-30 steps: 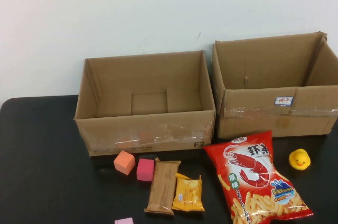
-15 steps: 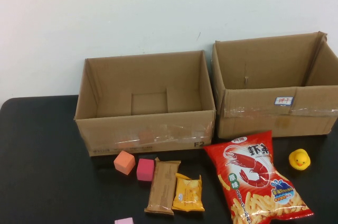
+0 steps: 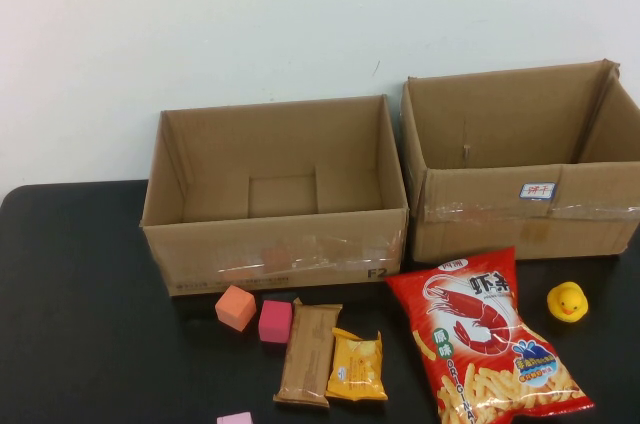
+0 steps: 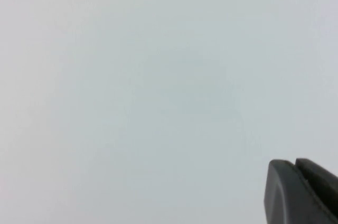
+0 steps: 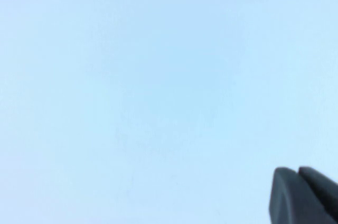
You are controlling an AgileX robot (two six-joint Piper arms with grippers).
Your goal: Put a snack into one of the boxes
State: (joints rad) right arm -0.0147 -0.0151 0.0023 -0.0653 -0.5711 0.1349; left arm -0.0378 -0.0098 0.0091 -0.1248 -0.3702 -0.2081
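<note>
My left hand (image 4: 301, 192) and right hand (image 5: 303, 195), both pressed together, face blank wall. The shrimp chips (image 3: 485, 339) lie near the bench's (image 3: 80, 324) front right corner; the slick bag may slip beside the right box (image 3: 520, 214).

I see neither arm in the high view. My left wrist camera shows only the dark grey plastic left gripper (image 4: 302, 192) at about 5 o'clock, its two fingertips pressed together against a plain pale backdrop. My right wrist camera shows the dark grey plastic right gripper (image 5: 303, 196), also at about 5 o'clock, fingertips likewise closed on nothing.
</note>
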